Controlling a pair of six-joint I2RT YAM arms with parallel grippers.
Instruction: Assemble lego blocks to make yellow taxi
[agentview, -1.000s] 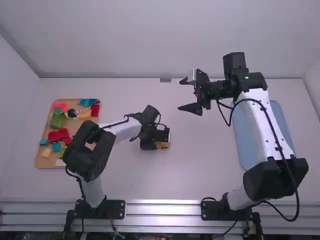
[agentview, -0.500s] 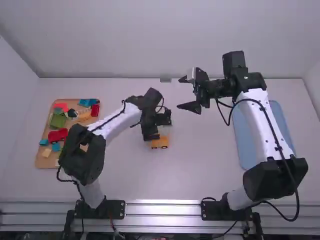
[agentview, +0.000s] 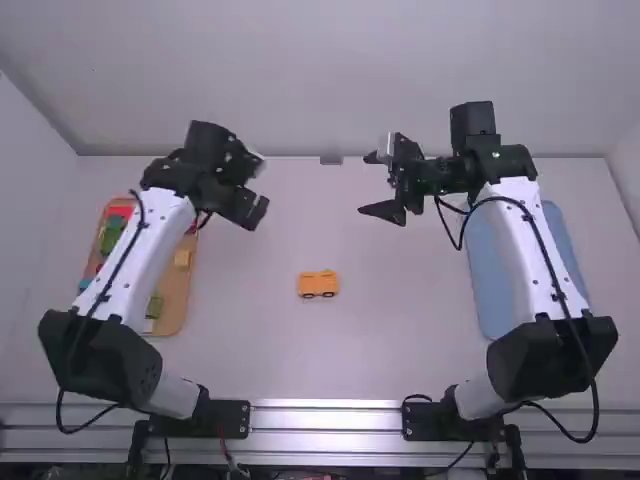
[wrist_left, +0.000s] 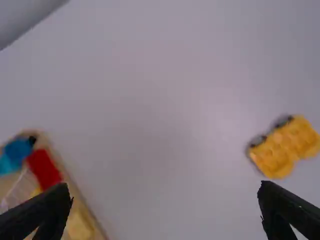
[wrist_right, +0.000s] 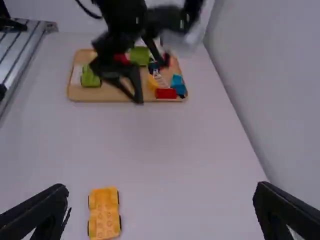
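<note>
A yellow-orange block car with dark wheels lies alone mid-table, seen as the yellow car (agentview: 318, 284) in the high view, the car body (wrist_left: 284, 146) in the left wrist view and the small car (wrist_right: 104, 213) in the right wrist view. Up and left of it, my left gripper (agentview: 260, 186) hangs near the tray's far right corner; in its wrist view the left gripper (wrist_left: 166, 192) is open and holds nothing. Beyond the car to the right is my right gripper (agentview: 368, 184); its wrist view has the right gripper (wrist_right: 161, 192) wide open and unloaded.
A wooden tray (agentview: 172, 305) of mixed blocks stands at the left, partly under the left arm. It holds a red block (wrist_right: 166, 93), a green block (wrist_right: 90, 78) and several others. A blue mat (agentview: 490, 290) lies beside the right arm.
My left gripper has moved from over the yellow car up and left toward the tray, uncovering the car. The right arm has barely moved.
</note>
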